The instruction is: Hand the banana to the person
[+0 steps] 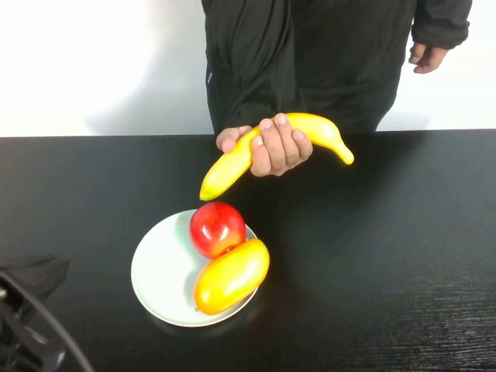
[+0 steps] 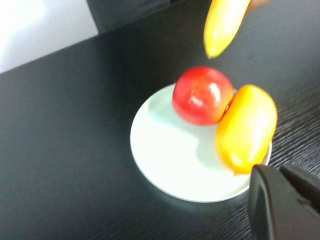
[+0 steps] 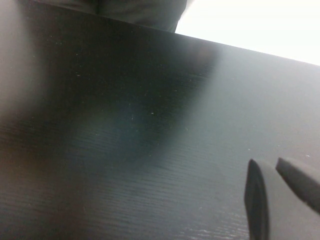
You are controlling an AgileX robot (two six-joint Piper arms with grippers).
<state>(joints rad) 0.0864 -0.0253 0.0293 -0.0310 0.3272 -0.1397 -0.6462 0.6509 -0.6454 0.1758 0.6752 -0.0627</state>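
The banana [image 1: 232, 164] is in the person's [image 1: 310, 54] hand [image 1: 275, 147], held above the table's far side, beyond the plate. Its tip also shows in the left wrist view [image 2: 222, 25]. My left gripper [image 2: 274, 170] is shut and empty, high over the near left of the table, just to the left of the white plate [image 2: 165, 160]. Part of my left arm [image 1: 27, 310] shows at the bottom left of the high view. My right gripper [image 3: 267, 162] is shut and empty over bare black table; it is out of the high view.
The white plate [image 1: 159, 271] holds a red apple [image 1: 217, 229] and a plump orange-yellow fruit [image 1: 231, 275]. The black table [image 1: 387, 256] runs wide to the right. The person's other hand [image 1: 428, 56] hangs at the far right.
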